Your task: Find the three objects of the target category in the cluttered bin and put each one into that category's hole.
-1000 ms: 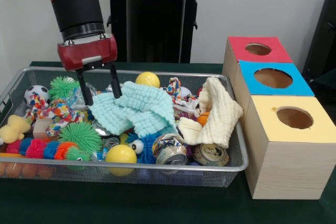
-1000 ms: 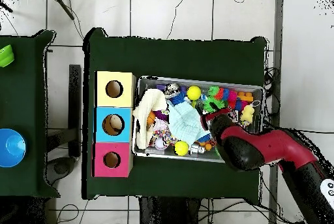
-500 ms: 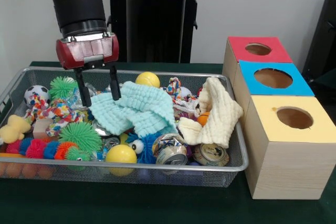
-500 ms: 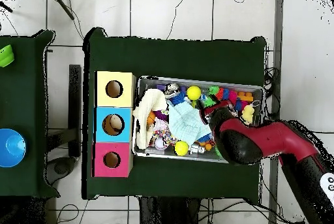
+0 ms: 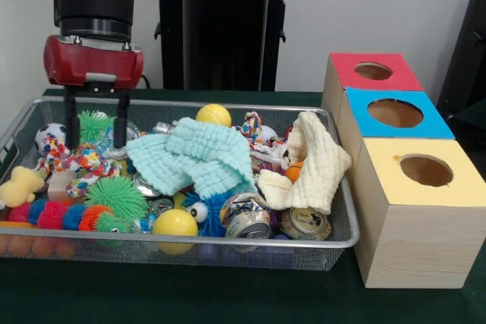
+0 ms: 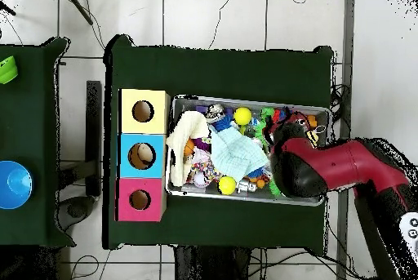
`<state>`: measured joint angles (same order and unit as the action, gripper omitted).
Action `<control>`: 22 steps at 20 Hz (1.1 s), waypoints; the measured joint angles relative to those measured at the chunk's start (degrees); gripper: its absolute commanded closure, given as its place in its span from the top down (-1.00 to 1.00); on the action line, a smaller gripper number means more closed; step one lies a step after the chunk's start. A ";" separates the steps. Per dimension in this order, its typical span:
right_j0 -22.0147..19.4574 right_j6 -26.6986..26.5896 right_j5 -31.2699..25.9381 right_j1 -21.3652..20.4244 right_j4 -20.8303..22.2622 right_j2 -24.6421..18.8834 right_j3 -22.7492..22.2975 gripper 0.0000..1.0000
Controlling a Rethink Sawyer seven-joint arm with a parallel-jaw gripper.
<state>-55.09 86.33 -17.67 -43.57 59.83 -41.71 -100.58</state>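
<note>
Two parted pincer (image 5: 96,143) fingers above the toys, near bin's (image 5: 228,242) rim.

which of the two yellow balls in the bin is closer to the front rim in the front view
The yellow ball beside the crushed cans, right behind the bin's front rim. The other yellow ball sits at the back, behind the mint-green cloth.

The gripper (image 5: 96,143) is hanging open over the bin's (image 5: 228,237) left end, its fingers (image 5: 121,121) above the toys. A teal cloth (image 5: 196,154) is lying mid-bin, a cream cloth (image 5: 312,163) draping right. Three boxes (image 5: 414,180) are standing beside the bin.
</note>
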 measured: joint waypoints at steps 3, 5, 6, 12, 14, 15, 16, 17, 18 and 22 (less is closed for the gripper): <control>5.59 2.33 0.86 -1.32 2.80 6.47 2.06 1.00; 11.28 5.99 2.18 -1.83 4.64 12.95 4.05 1.00; 13.95 8.05 2.94 -1.83 5.17 15.96 4.95 1.00; 30.57 23.23 11.82 1.95 3.94 35.98 10.72 1.00; 35.98 28.13 15.89 4.97 0.95 43.35 12.42 1.00; 40.32 31.64 20.06 8.38 -3.48 50.00 13.62 1.00; 41.59 32.58 21.51 9.61 -5.32 52.15 13.90 1.00; 43.11 33.59 23.51 11.26 -7.87 54.87 14.17 1.00; 44.13 34.17 25.04 12.50 -10.01 56.84 14.26 1.00; 47.97 35.00 36.03 20.77 -23.98 68.22 14.33 1.00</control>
<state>-7.12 121.33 18.36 -22.80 35.85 26.52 -86.25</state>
